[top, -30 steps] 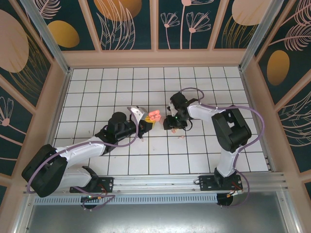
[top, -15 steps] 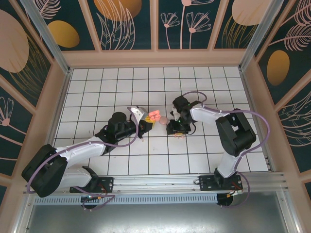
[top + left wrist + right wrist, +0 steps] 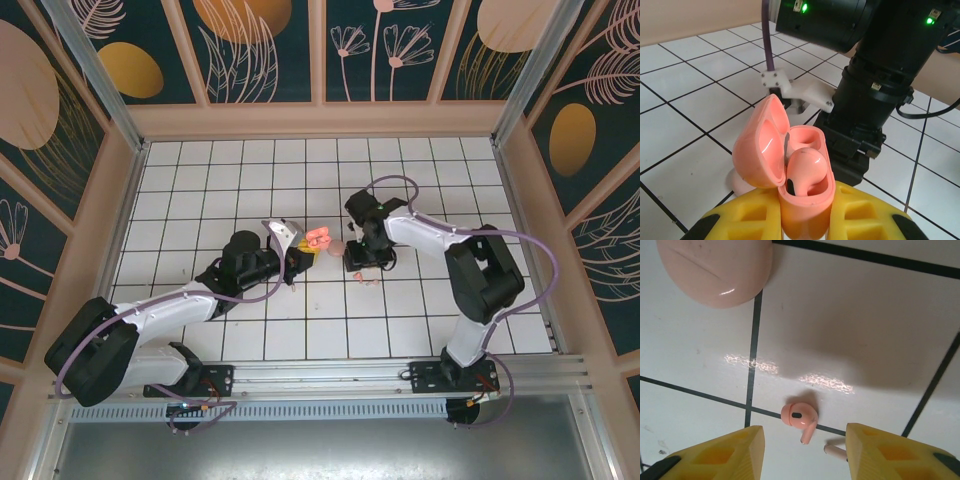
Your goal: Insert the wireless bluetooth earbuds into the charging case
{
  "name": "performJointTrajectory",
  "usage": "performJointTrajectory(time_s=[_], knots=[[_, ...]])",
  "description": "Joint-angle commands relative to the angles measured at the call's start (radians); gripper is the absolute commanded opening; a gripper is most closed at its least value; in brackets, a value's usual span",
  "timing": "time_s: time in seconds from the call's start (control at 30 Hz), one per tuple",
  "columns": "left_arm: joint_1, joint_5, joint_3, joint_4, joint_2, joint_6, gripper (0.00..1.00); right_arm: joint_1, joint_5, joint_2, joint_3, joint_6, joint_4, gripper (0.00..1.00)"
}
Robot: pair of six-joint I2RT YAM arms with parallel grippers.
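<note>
My left gripper [image 3: 805, 222] is shut on the coral charging case [image 3: 807, 200], which it holds upright with the lid [image 3: 760, 145] open. One pink earbud [image 3: 805, 170] sits in the case's near socket. In the top view the case [image 3: 318, 238] is at the tip of the left gripper [image 3: 303, 250]. A second earbud [image 3: 800, 417] lies on the white tile between the yellow fingers of my right gripper [image 3: 805, 440], which is open and touches nothing. From above, the right gripper [image 3: 362, 262] hangs just right of the case, over that earbud [image 3: 372, 282].
A pale pink round disc [image 3: 715, 270] lies on the floor between the two grippers [image 3: 337, 246]. A small pale stem-like piece [image 3: 836, 452] pokes out beside the right finger. The right arm's black wrist [image 3: 865, 125] stands close behind the case.
The right gripper has drawn back from the case toward the near right, uncovering the pale disc, and now hovers over the floor earbud with its jaws slightly narrower. The left arm has stayed still.
</note>
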Motion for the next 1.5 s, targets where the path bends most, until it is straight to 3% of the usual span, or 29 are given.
performJointTrajectory(time_s=[0.0,0.5,0.9,1.47], knots=[[-0.008,0.003,-0.003,0.013,-0.02,0.007,0.07,0.024,0.062,0.048,0.033,0.006,-0.052,0.46],[-0.007,-0.001,-0.02,0.022,-0.022,0.004,0.07,0.048,0.051,0.115,0.038,-0.002,-0.016,0.4],[-0.007,-0.016,-0.025,0.001,-0.036,0.015,0.08,0.049,0.086,0.103,0.018,-0.001,0.028,0.28],[-0.007,0.018,-0.001,0.027,0.013,-0.004,0.07,0.039,0.094,-0.235,-0.155,0.138,0.313,0.25]])
